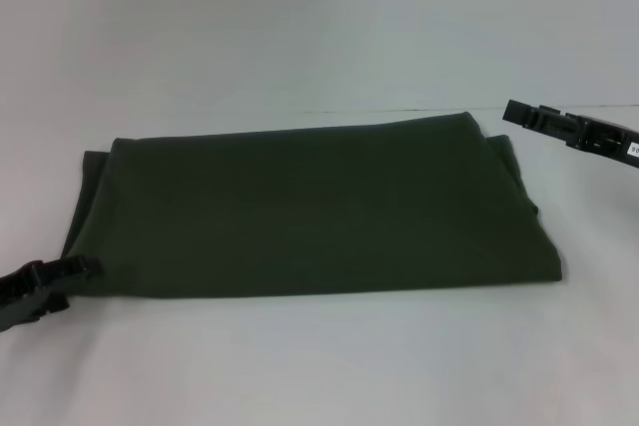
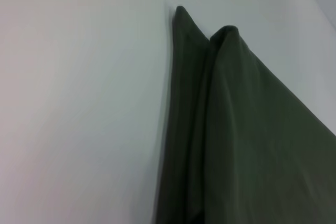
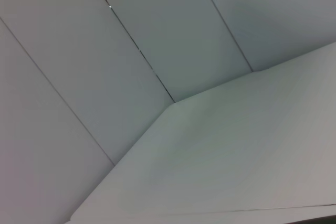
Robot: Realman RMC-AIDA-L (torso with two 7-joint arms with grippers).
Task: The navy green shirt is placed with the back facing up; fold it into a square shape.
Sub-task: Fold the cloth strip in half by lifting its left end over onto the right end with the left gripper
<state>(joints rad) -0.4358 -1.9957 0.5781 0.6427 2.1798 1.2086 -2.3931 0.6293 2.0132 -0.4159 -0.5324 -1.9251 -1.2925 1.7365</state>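
At the shirt's near left corner, the left gripper (image 1: 70,268) sits low on the white table (image 1: 319,366), its tips touching the cloth edge; whether they grip it I cannot tell. Across the table's middle lies the navy green shirt (image 1: 310,212), folded into a wide flat band. Beyond the shirt's far right corner, the right gripper (image 1: 519,112) hangs apart from the cloth, its jaw state also unclear.

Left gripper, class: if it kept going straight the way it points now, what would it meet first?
The left gripper sits at the near-left corner of the folded shirt and points toward it, so it would most likely meet the shirt's edge first. Height above the table is hard to judge. The right gripper hangs beyond the far-right corner.
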